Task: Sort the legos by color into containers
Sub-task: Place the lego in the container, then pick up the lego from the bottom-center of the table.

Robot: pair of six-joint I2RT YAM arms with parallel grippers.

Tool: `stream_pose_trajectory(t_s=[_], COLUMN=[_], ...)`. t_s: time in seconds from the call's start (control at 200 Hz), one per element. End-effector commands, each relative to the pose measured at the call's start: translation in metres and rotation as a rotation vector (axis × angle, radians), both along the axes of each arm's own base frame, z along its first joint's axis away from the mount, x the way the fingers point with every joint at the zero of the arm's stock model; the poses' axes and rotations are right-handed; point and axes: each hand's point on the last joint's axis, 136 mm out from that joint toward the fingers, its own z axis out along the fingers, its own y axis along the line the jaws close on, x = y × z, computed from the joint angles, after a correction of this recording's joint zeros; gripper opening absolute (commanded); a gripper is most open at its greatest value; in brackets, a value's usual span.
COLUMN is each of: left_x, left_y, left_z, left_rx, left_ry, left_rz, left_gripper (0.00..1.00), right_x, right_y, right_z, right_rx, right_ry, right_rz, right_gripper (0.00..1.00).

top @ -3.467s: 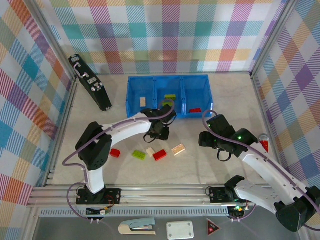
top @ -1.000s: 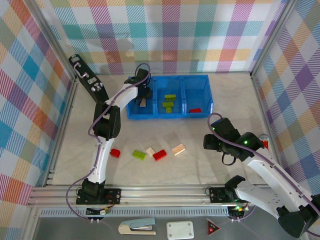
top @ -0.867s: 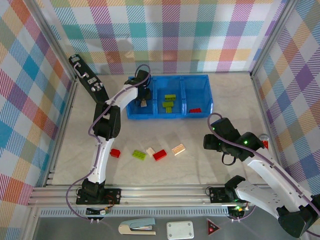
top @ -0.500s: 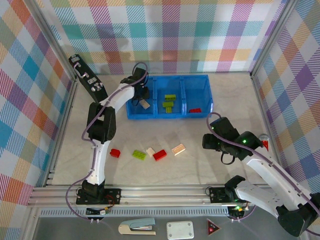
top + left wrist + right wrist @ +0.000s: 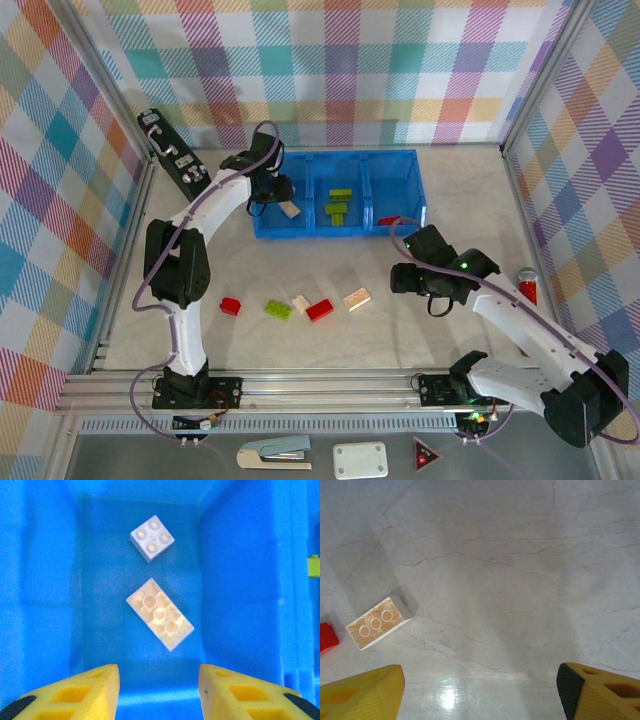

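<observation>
The blue tray (image 5: 400,160) of containers stands at the back of the table. My left gripper (image 5: 268,188) hovers open over its left compartment (image 5: 100,605). Two cream legos lie there, a small square one (image 5: 152,538) and a longer overturned one (image 5: 160,613); nothing is between the yellow fingers (image 5: 95,690). Green legos (image 5: 338,205) lie in the middle compartment and a red one (image 5: 388,220) in the right. On the table lie a red lego (image 5: 230,306), a green one (image 5: 278,310), a small cream one (image 5: 300,303), another red one (image 5: 320,310) and a cream one (image 5: 356,298) (image 5: 379,622). My right gripper (image 5: 402,279) stands wide open, right of that cream lego.
A black device (image 5: 180,165) leans at the back left. A red-topped object (image 5: 527,286) stands at the right edge. Below the front rail lie a white box (image 5: 360,460) and a red triangle (image 5: 426,455). Checked walls close in three sides.
My left gripper carried a cream lego to the left compartment, let it go there and drew back left. The right arm has barely moved.
</observation>
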Motion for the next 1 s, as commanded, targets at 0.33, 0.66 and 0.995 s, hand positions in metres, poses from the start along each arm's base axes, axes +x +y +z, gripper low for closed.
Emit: stream_pose_trajectory(t_s=[0.33, 0.66, 0.995], left_x=[-0.087, -0.134, -0.153], left_y=[0.031, 0.07, 0.1], left_z=[0.042, 0.049, 0.044], left_rx=[0.01, 0.136, 0.226], left_ry=[0.038, 0.034, -0.087], left_rz=[-0.07, -0.064, -0.024], left_gripper=[0.48, 0.49, 0.5], right_x=[0.013, 0.016, 0.021], right_y=[0.038, 0.065, 0.095], right_z=[-0.009, -0.024, -0.045], right_rx=[0.061, 0.051, -0.051], right_ry=[0.051, 0.099, 0.178], right_rz=[0.143, 0.227, 0.348], right_gripper=[0.79, 0.79, 0.8])
